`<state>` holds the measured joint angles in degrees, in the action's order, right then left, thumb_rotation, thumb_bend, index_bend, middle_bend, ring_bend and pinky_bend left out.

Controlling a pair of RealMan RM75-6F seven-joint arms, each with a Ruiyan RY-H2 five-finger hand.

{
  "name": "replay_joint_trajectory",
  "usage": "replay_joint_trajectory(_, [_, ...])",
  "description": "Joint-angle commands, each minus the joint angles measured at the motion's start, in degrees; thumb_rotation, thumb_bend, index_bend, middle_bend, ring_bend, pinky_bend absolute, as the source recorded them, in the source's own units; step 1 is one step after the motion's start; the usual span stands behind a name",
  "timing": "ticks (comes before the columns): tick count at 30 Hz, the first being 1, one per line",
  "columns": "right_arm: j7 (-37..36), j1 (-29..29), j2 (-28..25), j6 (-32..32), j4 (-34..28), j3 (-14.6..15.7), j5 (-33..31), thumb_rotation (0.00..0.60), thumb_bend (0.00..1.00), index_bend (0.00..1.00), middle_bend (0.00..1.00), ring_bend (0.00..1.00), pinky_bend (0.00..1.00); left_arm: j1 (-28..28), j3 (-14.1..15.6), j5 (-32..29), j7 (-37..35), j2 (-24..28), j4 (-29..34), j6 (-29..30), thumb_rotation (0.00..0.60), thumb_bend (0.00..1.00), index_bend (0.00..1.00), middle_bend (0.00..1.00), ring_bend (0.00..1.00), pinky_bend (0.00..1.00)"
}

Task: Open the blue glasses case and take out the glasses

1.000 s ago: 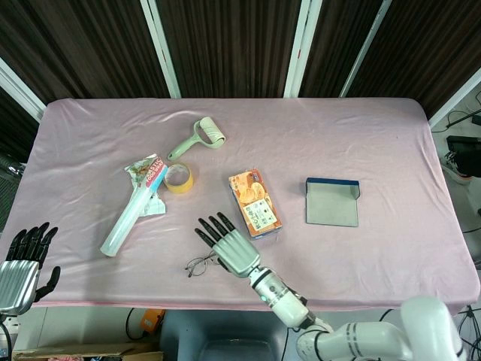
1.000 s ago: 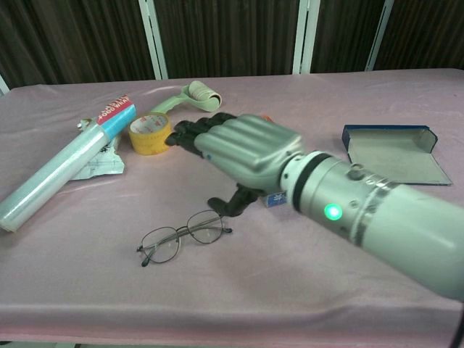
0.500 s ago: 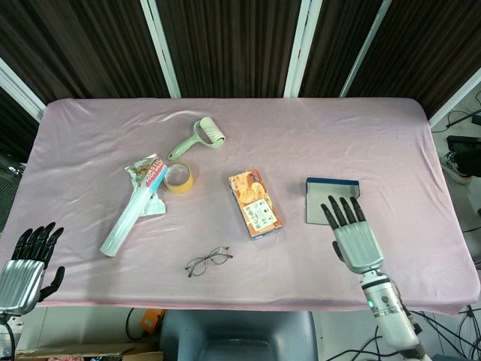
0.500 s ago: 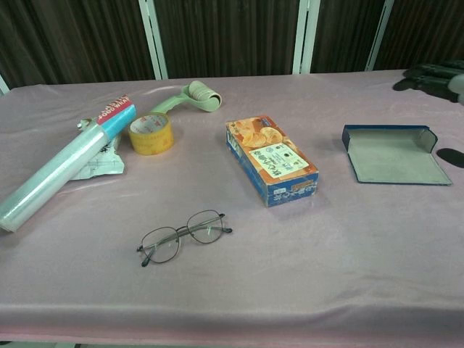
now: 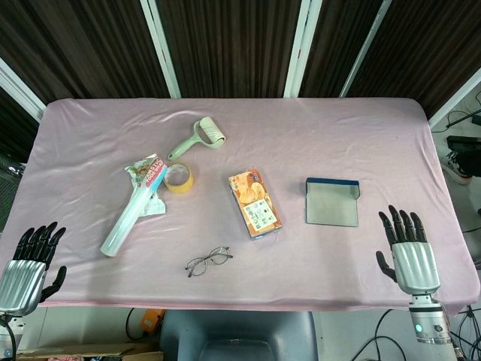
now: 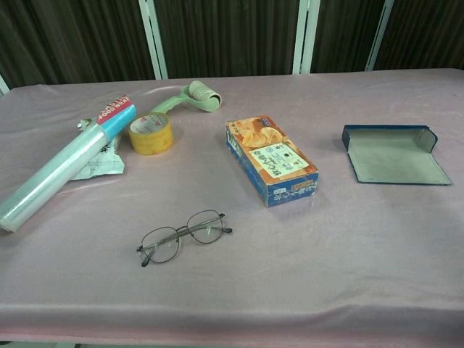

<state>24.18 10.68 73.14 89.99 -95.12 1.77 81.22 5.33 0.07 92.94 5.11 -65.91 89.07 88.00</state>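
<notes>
The blue glasses case (image 5: 331,201) (image 6: 394,153) lies open on the right of the pink cloth, its grey inside bare. The thin-rimmed glasses (image 5: 208,261) (image 6: 183,236) lie folded on the cloth near the front edge, left of centre. My right hand (image 5: 409,252) is at the front right corner, fingers spread and holding nothing, well right of the case. My left hand (image 5: 28,265) hovers at the front left corner, fingers apart and empty. Neither hand shows in the chest view.
An orange snack box (image 5: 255,203) (image 6: 272,159) lies between the glasses and the case. A yellow tape roll (image 5: 179,177), a clear film roll (image 5: 128,217), a crumpled wrapper (image 5: 146,171) and a green lint roller (image 5: 199,139) are on the left half.
My right hand left the glasses on the cloth and swept right, past the open case, to the front right corner. My left hand barely moved.
</notes>
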Motion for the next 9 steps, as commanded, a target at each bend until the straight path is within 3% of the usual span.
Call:
replay_joint_trajectory(1, [0.1,-0.1,-0.1,-1.0,-0.2,-0.3,0.1,0.600,0.50,0.08,0.00,0.00,0.00,-0.1,0.1,0.0,0.2,0.0,0.1,0.0,0.600,0.42,0.00,0.00,0.00,0.03])
replay_joint_trajectory(9, [0.3,-0.3,-0.2,-2.7,-0.4,-0.9,0.8,0.600,0.50,0.10,0.00,0.00,0.00,-0.2,0.3,0.1,0.3,0.0,0.2,-0.1,0.600,0.42,0.00,0.00,0.00,0.03])
